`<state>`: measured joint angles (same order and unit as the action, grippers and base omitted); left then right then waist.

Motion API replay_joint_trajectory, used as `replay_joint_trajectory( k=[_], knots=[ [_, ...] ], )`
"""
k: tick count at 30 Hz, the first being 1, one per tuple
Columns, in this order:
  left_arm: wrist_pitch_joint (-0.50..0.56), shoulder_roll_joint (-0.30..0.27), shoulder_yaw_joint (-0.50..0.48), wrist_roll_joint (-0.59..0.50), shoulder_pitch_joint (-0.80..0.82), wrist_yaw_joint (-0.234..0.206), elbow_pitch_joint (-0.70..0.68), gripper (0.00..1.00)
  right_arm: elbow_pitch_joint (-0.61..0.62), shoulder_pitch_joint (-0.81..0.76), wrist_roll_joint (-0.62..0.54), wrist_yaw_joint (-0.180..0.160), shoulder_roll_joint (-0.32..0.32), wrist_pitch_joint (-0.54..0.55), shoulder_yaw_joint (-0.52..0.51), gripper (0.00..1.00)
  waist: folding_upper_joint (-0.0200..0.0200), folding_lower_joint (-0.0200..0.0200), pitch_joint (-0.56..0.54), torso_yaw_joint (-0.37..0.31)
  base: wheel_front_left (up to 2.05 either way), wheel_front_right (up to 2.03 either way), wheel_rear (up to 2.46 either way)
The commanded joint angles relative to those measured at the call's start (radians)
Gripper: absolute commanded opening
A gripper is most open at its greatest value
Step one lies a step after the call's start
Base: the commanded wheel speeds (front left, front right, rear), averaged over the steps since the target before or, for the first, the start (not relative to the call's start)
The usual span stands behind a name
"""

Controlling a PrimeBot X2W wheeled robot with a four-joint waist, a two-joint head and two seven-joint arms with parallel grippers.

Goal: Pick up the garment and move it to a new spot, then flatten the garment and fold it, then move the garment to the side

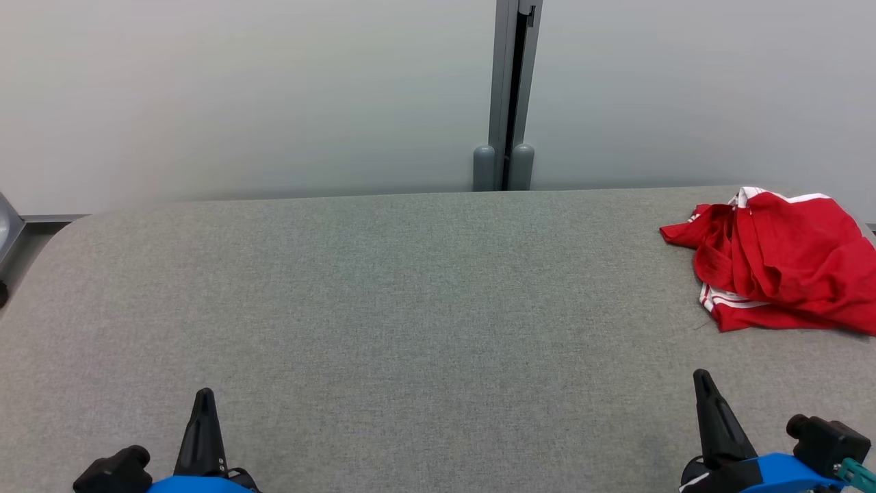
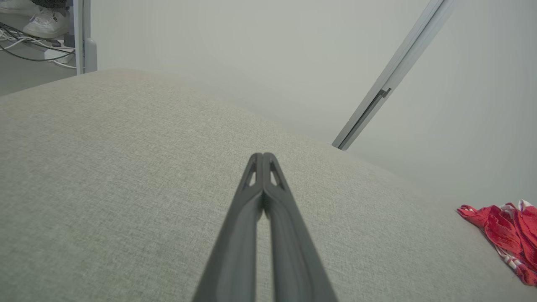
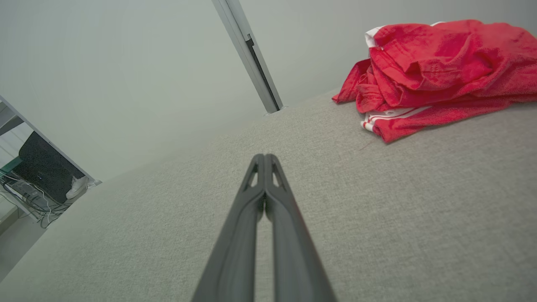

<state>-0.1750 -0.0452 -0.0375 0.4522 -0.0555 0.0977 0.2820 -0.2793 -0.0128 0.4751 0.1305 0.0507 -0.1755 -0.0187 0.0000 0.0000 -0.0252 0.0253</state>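
Red fabric trimmed with white stripes lies bunched in a loose heap: the crumpled red garment (image 1: 780, 263) sits on the grey woven-cloth table (image 1: 410, 308) at about two o'clock in the head view, near the far edge and running to the frame's border. One fold of it points toward nine o'clock.

The left gripper (image 1: 204, 397), two long dark fingers on a blue mount, rests low at seven o'clock. The left wrist view shows its fingers pressed together at the tips with nothing between them, and the garment well apart at four o'clock.

The right gripper (image 1: 701, 378) stands at five o'clock, nearer the garment but not touching it. In the right wrist view its fingers likewise meet at the tips, gripping nothing, and the garment lies beyond them at one o'clock.

A grey metal post (image 1: 508, 89) rises against the pale wall (image 1: 239, 89) at twelve o'clock behind the table. Tangled cables (image 2: 25, 46) and a white shoe (image 2: 42, 25) show on the floor at ten o'clock of the left wrist view.
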Motion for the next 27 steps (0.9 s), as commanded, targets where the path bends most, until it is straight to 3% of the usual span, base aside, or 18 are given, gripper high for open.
replay_joint_trajectory(
  k=[1,27],
  knots=[
    [0.010,-0.004,-0.007,0.041,0.037,0.004,-0.019,0.00,0.018,0.031,0.041,0.000,0.002,0.010,-0.007,0.00,0.0000,0.0000,0.000,0.000,0.00,0.00,0.00],
    [0.103,-0.005,-0.031,0.414,0.083,0.015,-0.027,0.00,0.026,0.065,0.407,0.000,0.001,0.103,-0.037,0.00,0.0000,0.0000,0.007,-0.006,0.00,0.00,0.00]
  ],
)
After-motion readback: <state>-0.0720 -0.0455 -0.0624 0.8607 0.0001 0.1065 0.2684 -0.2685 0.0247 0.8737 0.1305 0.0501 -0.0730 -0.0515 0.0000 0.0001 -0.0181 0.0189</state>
